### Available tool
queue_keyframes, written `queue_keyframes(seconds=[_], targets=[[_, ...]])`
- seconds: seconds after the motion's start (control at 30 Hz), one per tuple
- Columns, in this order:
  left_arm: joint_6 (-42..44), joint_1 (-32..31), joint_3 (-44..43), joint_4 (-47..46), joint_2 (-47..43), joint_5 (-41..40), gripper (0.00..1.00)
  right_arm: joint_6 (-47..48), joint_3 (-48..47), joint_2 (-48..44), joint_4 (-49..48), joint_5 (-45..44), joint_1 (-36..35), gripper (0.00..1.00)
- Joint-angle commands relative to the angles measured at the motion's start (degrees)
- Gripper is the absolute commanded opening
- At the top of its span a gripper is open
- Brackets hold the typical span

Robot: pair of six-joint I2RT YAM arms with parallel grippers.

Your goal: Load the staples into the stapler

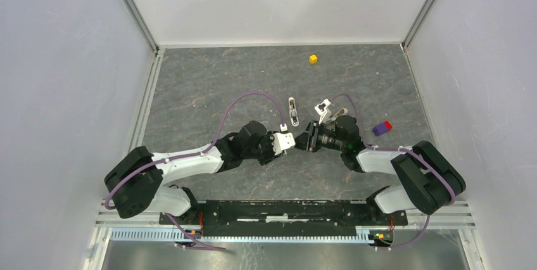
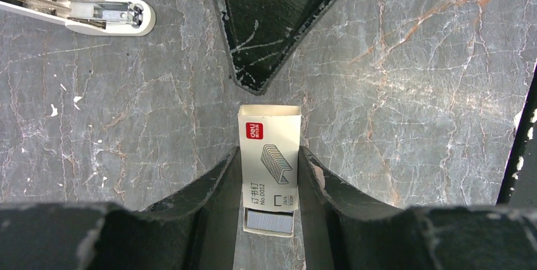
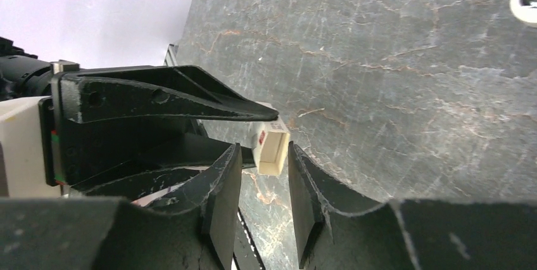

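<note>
left arm (image 1: 190, 159): stretched low from its base toward the middle of the table (image 1: 202, 86), forearm angled in to the right, wrist about level. right arm (image 1: 380, 156): folded back at the elbow, then reaching left, wrist turned to face the other head-on. nearly tip to tip over mid-table.

left gripper (image 1: 286, 141): pinched on the long sides of a pale staple box (image 2: 269, 149), one finger (image 2: 215, 187) on each flank, printed face up in the left wrist view. far end of the box poking out past the fingertips.

right gripper (image 1: 309, 138): spread, not closed on anything. in the right wrist view, the box's end sits in line with the gap at the tips; touching or just short, cannot tell. from the left wrist, its dark finger (image 2: 272, 23) tapers to a point just beyond the box's far end.

staples (image 2: 269, 220): a silvery-grey block showing at the near end of the box, deep between the left fingers, toward the palm.

stapler (image 1: 292, 111): lying on the table just beyond the two grippers, apart from both, metal channel showing. upper left in the left wrist view.

farther off on the table: a yellow cube (image 1: 313, 59) and a purple-and-red block (image 1: 382, 128).
</note>
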State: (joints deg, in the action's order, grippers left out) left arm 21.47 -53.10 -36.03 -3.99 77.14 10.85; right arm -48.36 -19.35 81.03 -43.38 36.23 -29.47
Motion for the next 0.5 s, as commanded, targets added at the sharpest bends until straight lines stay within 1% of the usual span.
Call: queue_keyframes(seconds=[0.0,0.47], targets=[[1.8,0.0,-2.3,-0.8,0.4,0.3,0.43,-1.9,-0.5,-0.5,-3.9,1.1,-1.8,0.38],[1.9,-0.1,-1.5,-1.2,-0.4,0.3,0.43,-2.7,-1.3,2.5,-3.9,0.2,-3.7,0.31]])
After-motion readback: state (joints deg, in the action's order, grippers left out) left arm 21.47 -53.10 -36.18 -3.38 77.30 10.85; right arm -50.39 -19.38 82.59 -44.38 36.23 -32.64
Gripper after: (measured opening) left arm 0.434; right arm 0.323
